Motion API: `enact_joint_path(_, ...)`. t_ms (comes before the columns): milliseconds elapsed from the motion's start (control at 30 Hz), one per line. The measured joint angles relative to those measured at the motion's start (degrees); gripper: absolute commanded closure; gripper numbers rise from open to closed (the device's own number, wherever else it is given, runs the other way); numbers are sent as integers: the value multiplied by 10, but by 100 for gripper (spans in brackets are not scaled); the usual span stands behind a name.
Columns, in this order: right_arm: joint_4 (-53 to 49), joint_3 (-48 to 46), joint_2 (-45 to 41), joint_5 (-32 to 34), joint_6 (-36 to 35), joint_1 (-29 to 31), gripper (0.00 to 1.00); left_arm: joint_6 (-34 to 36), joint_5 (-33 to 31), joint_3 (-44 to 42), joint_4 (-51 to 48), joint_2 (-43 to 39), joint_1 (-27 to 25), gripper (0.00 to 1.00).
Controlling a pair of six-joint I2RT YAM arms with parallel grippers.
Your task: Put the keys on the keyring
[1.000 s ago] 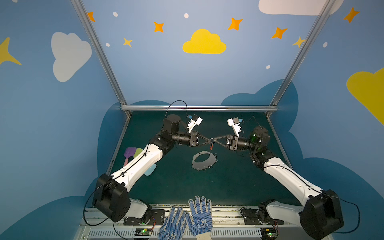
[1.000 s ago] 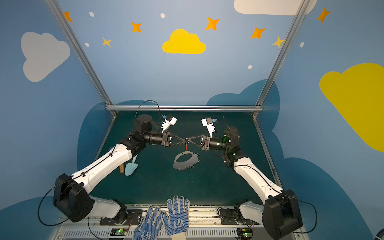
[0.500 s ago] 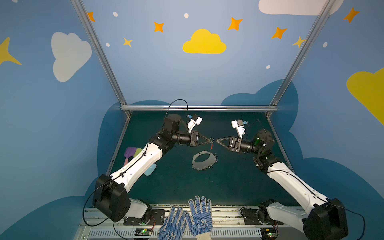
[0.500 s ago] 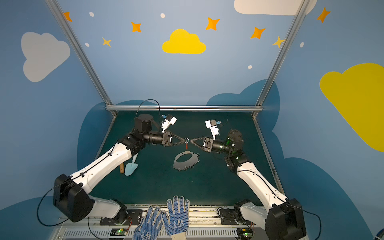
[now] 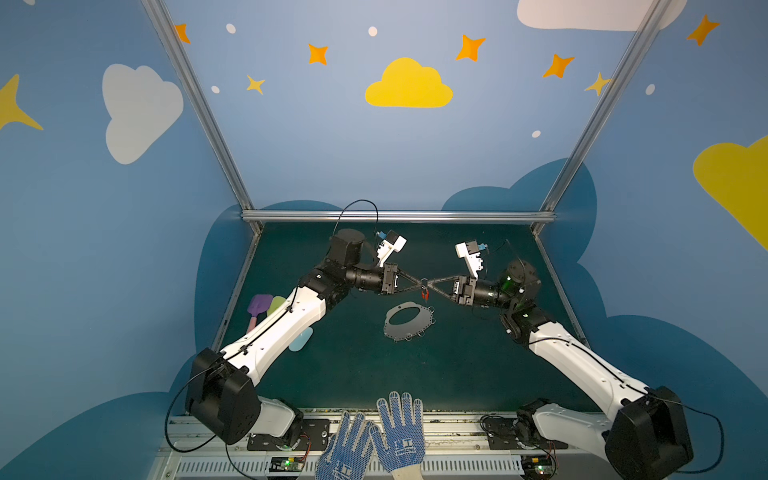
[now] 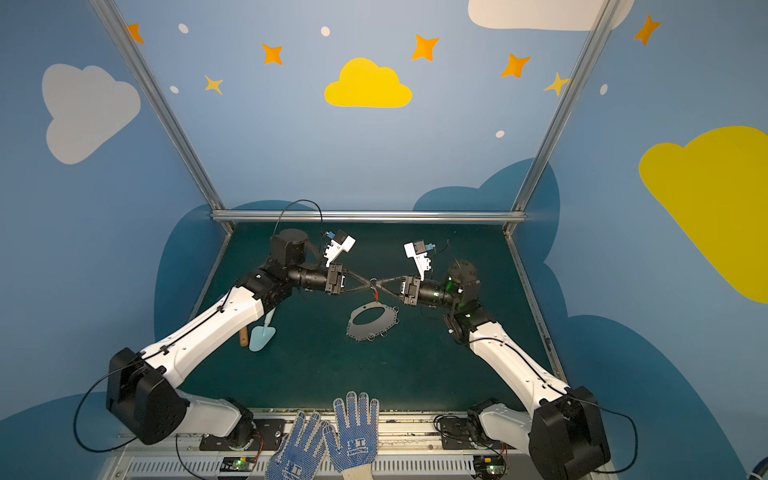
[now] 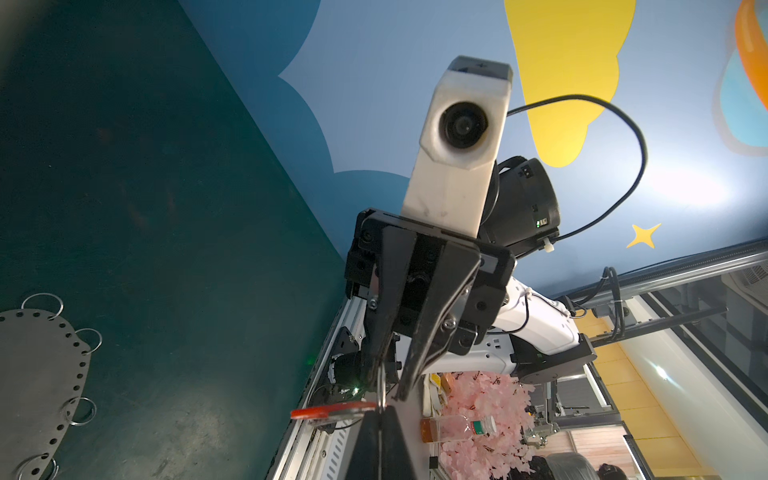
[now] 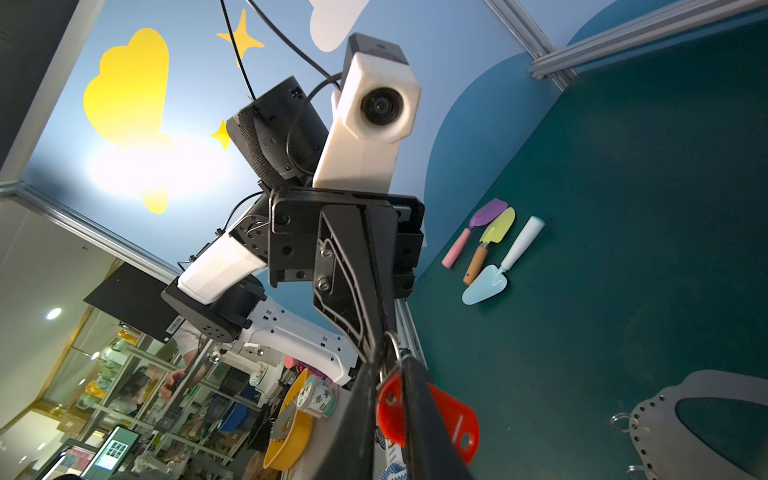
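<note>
**Top views: two grippers meet tip to tip above the keyring**

At the far left of the green mat we see pastel toy shovels lying side by side. In both top views they are partly hidden by the left arm. That arm stretches toward the middle, where the left gripper hangs in the air with its fingers pressed together. In the left wrist view we find them pinching the thin wire ring of the keys. The red tag shows edge-on there, sticking out sideways from the ring, with a sliver of silver metal against it. In both top views the keys are a small red speck dangling just beneath the meeting fingertips, clear of the mat.

Below them, a little nearer the front edge, the keyring lies flat on the mat. Its oval hole faces up, small split rings sit along its rim, and neither gripper touches it. A pair of blue dotted work gloves lies on the front rail, between the two arm bases.

From the right, the right gripper meets the left one tip to tip. In the right wrist view its fingers stand narrowly apart, with the wire ring and the top of the red tag in the gap. We cannot tell whether the pads press on them. The right arm slopes back to its base at the front right.
</note>
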Motion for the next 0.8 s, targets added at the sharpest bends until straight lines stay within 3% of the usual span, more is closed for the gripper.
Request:
enact_joint_path(133,-1,0,0,1,-1,0,89,2,0,1,-1,0,0,96)
enact_joint_path(233,-2,0,0,1,-3,0,78,3,-1,4,-3,0,0,96)
enact_joint_path(300,-4,0,0,1,-3,0,77,3,-3,7,-4,0,0,96)
enact_joint_path(567,0,0,0,0,-2,1,97,3,-14,9,-7,0,0,96)
enact_joint_path(700,2,0,0,0,-1,1,100,3,-16,9,-8,0,0,95)
enact_joint_path(800,3,0,0,0,0,1,100,3,-17,9,-8,0,0,85)
